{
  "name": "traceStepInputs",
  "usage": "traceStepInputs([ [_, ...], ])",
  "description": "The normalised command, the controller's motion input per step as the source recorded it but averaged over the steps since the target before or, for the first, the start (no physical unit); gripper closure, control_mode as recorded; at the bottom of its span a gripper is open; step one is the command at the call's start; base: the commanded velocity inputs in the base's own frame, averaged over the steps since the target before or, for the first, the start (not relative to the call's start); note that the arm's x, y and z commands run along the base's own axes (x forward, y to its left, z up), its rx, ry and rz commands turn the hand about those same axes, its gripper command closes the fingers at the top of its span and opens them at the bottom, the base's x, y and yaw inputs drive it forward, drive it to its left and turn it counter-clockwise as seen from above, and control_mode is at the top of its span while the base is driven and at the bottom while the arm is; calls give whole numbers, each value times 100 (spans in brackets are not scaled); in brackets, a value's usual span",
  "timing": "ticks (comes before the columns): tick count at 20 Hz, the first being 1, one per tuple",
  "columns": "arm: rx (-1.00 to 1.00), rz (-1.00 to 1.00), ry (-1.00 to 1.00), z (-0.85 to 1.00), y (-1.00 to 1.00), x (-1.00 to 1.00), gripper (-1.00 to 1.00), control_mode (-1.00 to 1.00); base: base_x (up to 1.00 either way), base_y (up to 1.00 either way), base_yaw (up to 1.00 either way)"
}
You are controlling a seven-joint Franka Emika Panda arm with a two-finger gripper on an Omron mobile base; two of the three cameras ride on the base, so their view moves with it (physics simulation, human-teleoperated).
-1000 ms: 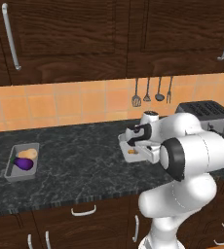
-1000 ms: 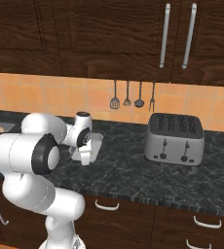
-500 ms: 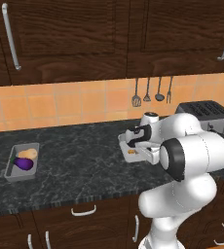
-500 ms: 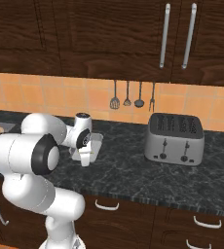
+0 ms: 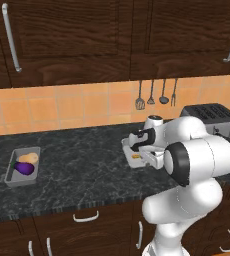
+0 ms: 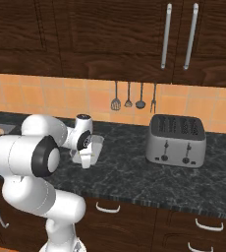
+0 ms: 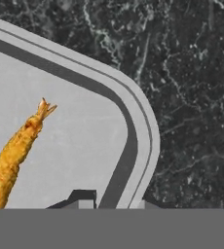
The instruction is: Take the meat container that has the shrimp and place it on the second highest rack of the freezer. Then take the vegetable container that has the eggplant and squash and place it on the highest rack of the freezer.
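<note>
The meat container is a shallow grey tray on the dark counter, holding one orange shrimp. In the hand view the shrimp lies left of the tray's rounded corner rim. My gripper straddles that rim, its fingertips pressed against both sides, shut on it. From the base views the gripper points down at the tray's near edge. The vegetable container sits far left with the purple eggplant and tan squash. The freezer is out of view.
A silver toaster stands on the counter to the right. Utensils hang on the orange tiled wall behind. Dark wood cabinets run above the counter and drawers below it.
The jaws have closed in from wide open onto the tray's rim. The arm and both containers have stayed where they were.
</note>
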Motion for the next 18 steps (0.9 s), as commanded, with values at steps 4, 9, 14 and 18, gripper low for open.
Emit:
traceStepInputs([
  [4,0,-3,0,30,0,-14,100,-100,0,0,0],
  [9,0,-7,0,76,6,-51,100,-100,0,0,0],
  [14,0,-11,0,86,9,-43,100,-100,0,0,0],
  [18,0,-10,-1,88,18,-21,100,-100,0,0,0],
])
